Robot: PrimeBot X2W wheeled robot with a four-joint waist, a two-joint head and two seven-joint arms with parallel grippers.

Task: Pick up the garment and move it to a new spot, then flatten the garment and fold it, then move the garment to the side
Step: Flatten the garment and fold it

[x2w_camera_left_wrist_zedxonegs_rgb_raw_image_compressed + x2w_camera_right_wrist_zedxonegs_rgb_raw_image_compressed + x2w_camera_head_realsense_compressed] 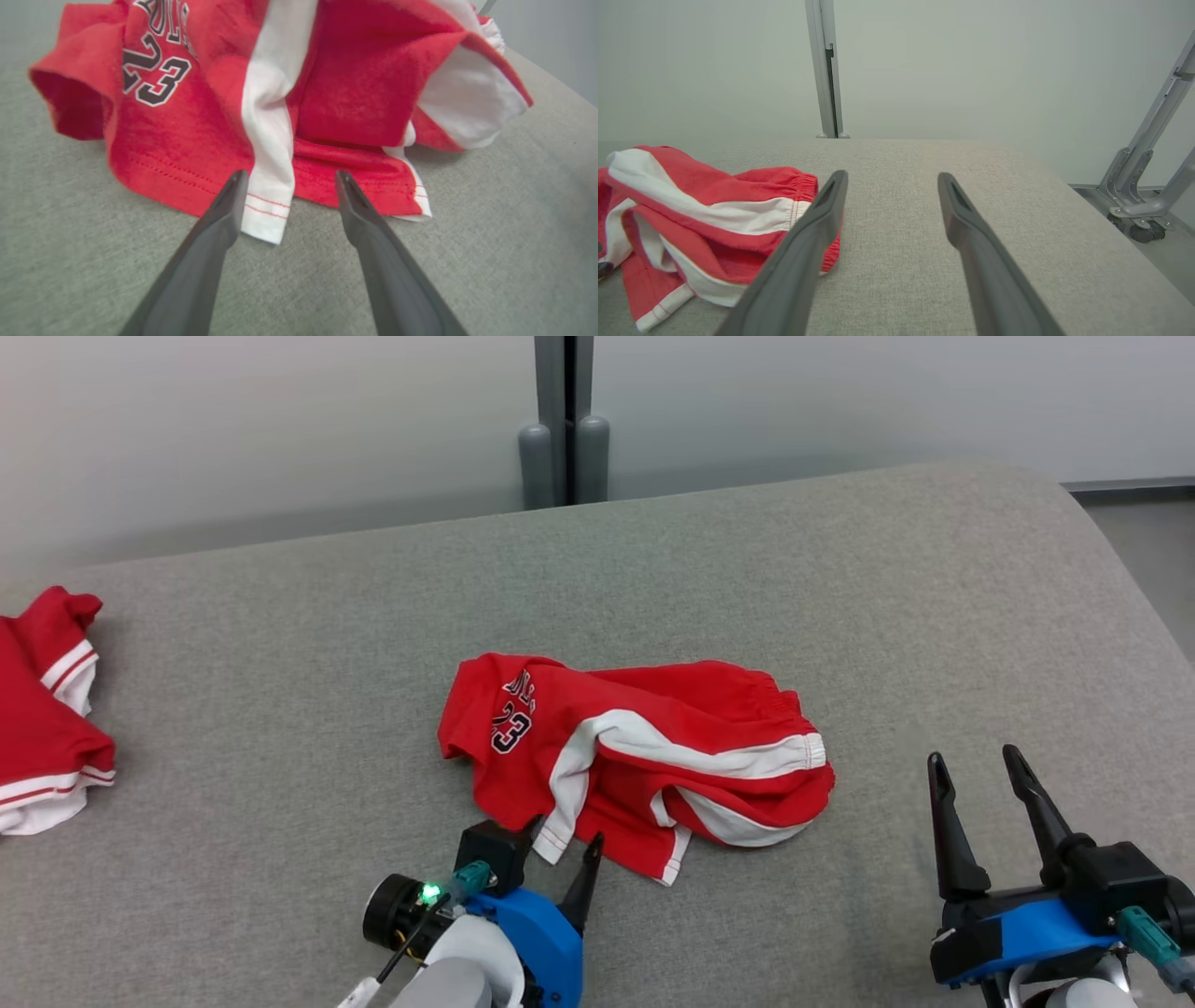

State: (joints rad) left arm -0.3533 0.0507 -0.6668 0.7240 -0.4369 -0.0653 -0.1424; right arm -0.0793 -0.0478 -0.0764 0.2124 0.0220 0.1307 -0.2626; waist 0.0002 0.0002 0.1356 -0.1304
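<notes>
Shorts (635, 756), red with white stripes, lie crumpled in the middle of the frame on the gray table (280, 709). The left claw (566, 833) is wide, its tips at the near hem. The right claw (974, 756), lower right, is wide too, holding nothing.

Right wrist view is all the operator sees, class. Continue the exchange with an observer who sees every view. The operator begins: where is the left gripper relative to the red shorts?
Observer: The left gripper is at the near hem of the shorts, open, straddling the end of the white stripe.
Operator: Any print on the cloth?
Observer: Yes, a dark number 23 on the red part.
Operator: Anything else lying around?
Observer: A second red and white garment lies at the far left of the grey surface.
</notes>
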